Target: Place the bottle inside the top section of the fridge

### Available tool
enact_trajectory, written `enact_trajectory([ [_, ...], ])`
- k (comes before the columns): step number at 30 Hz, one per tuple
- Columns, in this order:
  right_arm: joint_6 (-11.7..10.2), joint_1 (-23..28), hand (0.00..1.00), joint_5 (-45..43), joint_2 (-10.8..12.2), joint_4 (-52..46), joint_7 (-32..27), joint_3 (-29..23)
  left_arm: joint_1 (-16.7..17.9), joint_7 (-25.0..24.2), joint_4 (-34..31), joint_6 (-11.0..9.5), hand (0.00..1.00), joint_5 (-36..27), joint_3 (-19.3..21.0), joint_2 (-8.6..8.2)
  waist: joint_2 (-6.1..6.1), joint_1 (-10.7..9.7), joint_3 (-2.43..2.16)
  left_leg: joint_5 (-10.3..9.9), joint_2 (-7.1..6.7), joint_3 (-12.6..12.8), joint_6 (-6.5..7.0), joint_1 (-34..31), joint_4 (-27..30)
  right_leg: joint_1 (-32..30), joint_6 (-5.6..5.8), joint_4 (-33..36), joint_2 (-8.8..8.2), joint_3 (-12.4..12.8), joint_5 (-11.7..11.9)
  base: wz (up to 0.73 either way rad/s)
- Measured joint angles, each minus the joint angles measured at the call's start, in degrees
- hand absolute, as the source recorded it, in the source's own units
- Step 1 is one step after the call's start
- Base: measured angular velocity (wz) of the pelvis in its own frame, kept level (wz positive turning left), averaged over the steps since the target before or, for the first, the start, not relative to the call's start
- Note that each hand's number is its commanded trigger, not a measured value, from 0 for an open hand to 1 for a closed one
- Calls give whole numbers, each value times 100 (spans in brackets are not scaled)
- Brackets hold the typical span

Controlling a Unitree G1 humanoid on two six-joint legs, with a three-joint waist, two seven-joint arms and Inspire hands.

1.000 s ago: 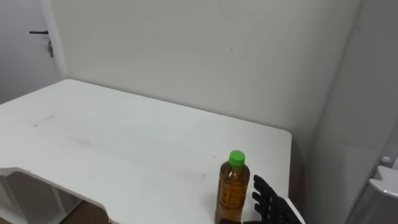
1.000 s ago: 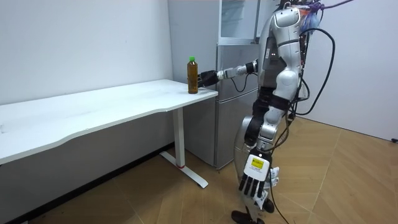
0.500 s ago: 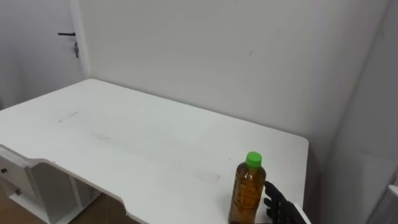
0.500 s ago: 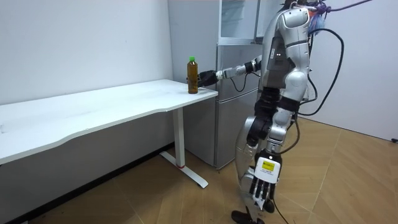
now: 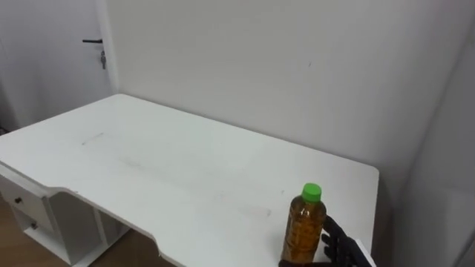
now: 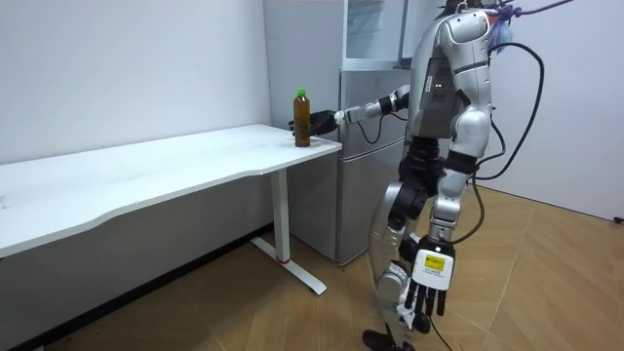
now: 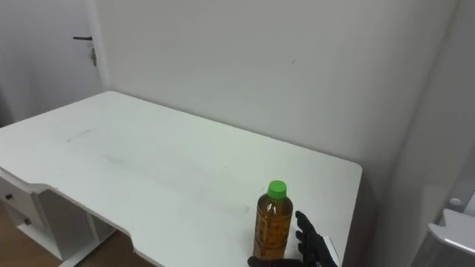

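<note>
Bottle [image 5: 304, 228]: stood upright at table [image 5: 185, 170] corner, right robot hand [image 5: 338, 239] just beside, fingers spread, not clamped. Needed wrapping mid-body, squarely, kept upright. Left robot hand [image 6: 425, 291]: hung relaxed by leg

Bright, even, diffuse light. The white flat-topped table [image 5: 148, 170] nearly blends into the plain white wall [image 5: 260, 67], with a faint sheen and no hard glare. In the room view a soft shadow sits under it. The amber plastic bottle with green cap [image 5: 303, 233] glows translucent.
</note>
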Motion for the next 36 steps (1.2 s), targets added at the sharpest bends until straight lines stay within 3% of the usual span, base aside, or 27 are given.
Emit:
enact_trajectory([
  [9, 18, -216, 0, 259, 0, 23, -128, -6, 8, -27, -74, 48, 0, -85, 0, 0, 90, 30, 4, 5, -4, -8, 4, -81, -1, -47, 8, -5, -9, -77, -5, 3],
  [13, 18, -373, 0, 306, -2, 156, -216, -30, 85, -43, -122, 34, 0, -88, 6, -9, 161, 174, -15, 5, -19, -30, 4, -91, -10, -54, 19, 1, -20, -98, -11, 4],
  [17, 15, -409, 0, 414, -31, 155, -381, -159, 237, -38, -176, 37, 0, -104, 4, -42, 178, 188, -33, 35, -90, -153, 35, -123, -18, -52, 63, 22, -79, -240, -41, 18],
  [30, 11, -417, 0, 670, -169, 159, -451, -224, 466, -30, -414, 3, 0, -205, 23, -44, 146, 307, -33, 73, -179, -249, 93, -273, 12, -166, 117, 224, -207, -394, -110, 7],
  [31, 10, -428, 39, 704, -178, 159, -458, -224, 472, -21, -427, 3, 0, -208, 25, -42, 127, 315, -29, 75, -183, -248, 97, -297, 30, -190, 117, 240, -215, -393, -110, 0],
  [33, 10, -432, 100, 797, -186, 160, -459, -223, 482, 2, -472, 4, 0, -207, 26, -42, 91, 318, -23, 77, -188, -247, 101, -311, 49, -207, 121, 266, -225, -390, -112, 0],
  [36, 10, -432, 100, 904, -195, 173, -460, -222, 492, 8, -583, 4, 0, -210, 26, -42, 70, 321, -5, 77, -191, -247, 102, -318, 72, -211, 128, 292, -233, -392, -116, 0],
])
